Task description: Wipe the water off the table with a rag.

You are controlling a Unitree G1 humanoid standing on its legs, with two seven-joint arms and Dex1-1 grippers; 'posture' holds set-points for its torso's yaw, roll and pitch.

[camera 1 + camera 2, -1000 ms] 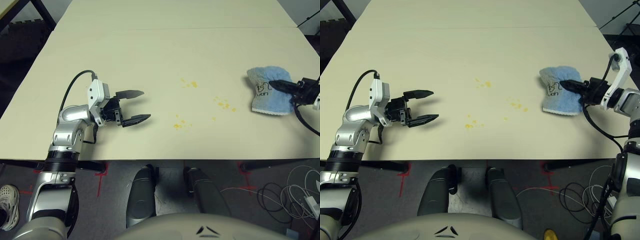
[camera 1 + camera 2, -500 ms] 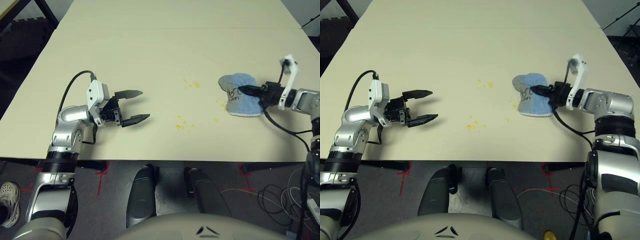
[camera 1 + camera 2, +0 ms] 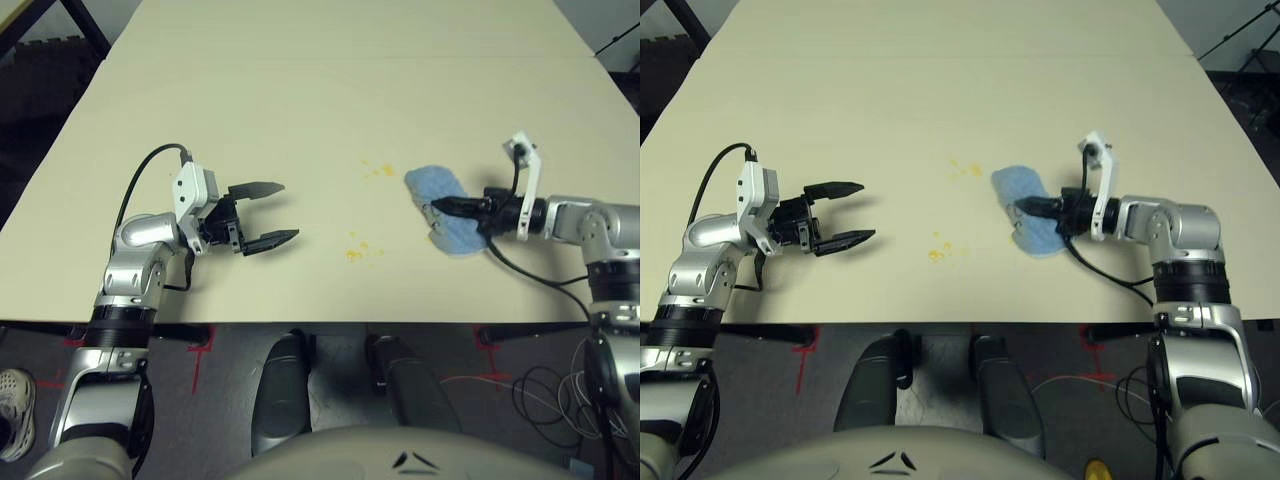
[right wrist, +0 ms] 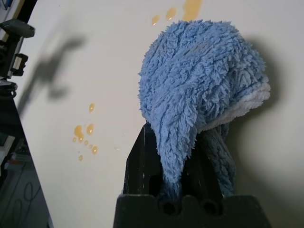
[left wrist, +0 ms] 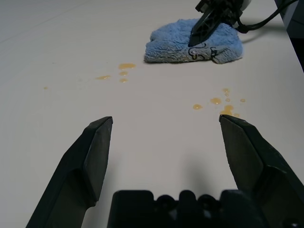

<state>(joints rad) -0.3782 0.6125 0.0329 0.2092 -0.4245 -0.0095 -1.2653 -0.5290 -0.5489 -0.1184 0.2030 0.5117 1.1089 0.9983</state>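
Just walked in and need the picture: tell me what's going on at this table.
The right gripper is shut on the rag and presses it on the table, beside yellow-orange water droplets. A second cluster lies nearer the front edge. The left gripper hovers open, holding nothing.

The left arm's silver forearm reaches in from the left, its black two-fingered left gripper [image 3: 264,213] pointing level toward the right with jaws spread wide (nothing between them). The right arm's silver forearm lies across from the right, its right gripper [image 3: 437,207] angled slightly downward, jaws clamped on the light-blue fluffy terry rag [image 3: 440,208].
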